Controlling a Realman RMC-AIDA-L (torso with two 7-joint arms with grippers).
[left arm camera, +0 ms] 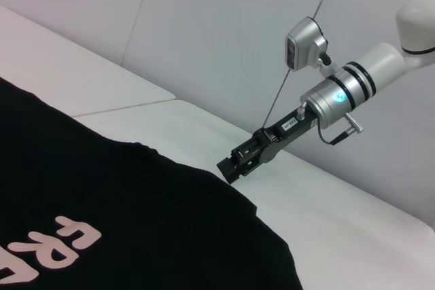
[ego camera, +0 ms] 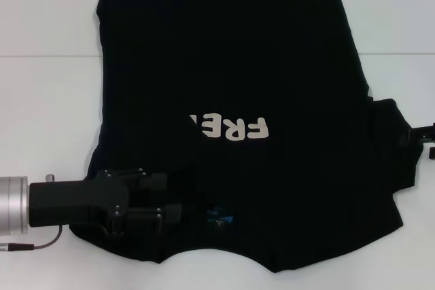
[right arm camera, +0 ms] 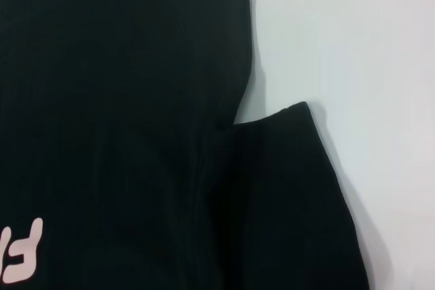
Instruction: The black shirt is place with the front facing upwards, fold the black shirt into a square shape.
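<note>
Head view: the black shirt (ego camera: 231,100) lies flat on the white table (ego camera: 47,100), its long axis running away from the robot, neck nearest, hem far. The left side is folded inward, covering part of the lettering. The left hand (ego camera: 160,198) hovers over that fold near the collar; it grips no cloth. The right hand (left arm camera: 234,164) hovers at the right sleeve, fingers open, holding nothing.

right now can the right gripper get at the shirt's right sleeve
Probably yes. The right gripper hangs right at the edge of the shirt, beside the right sleeve, and nothing lies between them. The left gripper is over the opposite shoulder.
</note>
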